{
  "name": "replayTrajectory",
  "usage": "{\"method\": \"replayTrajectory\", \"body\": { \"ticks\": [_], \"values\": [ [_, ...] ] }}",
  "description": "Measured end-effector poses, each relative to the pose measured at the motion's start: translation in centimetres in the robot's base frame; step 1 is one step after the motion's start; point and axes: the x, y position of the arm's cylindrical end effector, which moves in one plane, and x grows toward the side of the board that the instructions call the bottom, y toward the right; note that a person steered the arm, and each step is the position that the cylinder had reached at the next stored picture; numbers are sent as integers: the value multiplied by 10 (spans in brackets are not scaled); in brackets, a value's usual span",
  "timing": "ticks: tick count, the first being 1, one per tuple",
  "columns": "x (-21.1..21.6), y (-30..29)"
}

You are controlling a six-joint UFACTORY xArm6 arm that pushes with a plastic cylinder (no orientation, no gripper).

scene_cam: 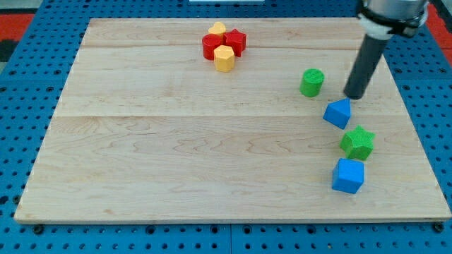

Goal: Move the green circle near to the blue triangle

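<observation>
The pale wooden worktop (176, 148) is filling most of the view, lying on a blue pegboard base (21, 106) that is showing around its edges. The dark rod (366, 63) is coming down from the view's top right, and my tip (354, 97) is moving over the wood just above the blue triangle (338, 113), to the view's right of the green circle (311, 82). There is no gripper on this arm, so nothing is being held; the rod is simply moving by the blocks, and whether my tip is touching the triangle I cannot tell.

At the view's lower right, the blue cube (348, 176) is sitting near the worktop's edge, with the green star (357, 143) just above it, almost touching. The blue triangle is lying just above and to the view's left of the star. The green circle is standing near the triangle, up and to its left, with a small gap between them.

Near the view's top centre, four blocks are huddling together: a red star (235, 41), a red block (210, 47), a yellow block (224, 59) in front and another yellow block (217, 29) behind.
</observation>
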Motion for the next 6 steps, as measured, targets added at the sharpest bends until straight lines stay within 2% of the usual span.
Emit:
{"method": "replayTrajectory", "body": {
  "ticks": [1, 2, 3, 5, 6],
  "values": [
    [-62, -22],
    [-73, -120],
    [-38, -144],
    [-23, -81],
    [-23, -92]
  ]
}}
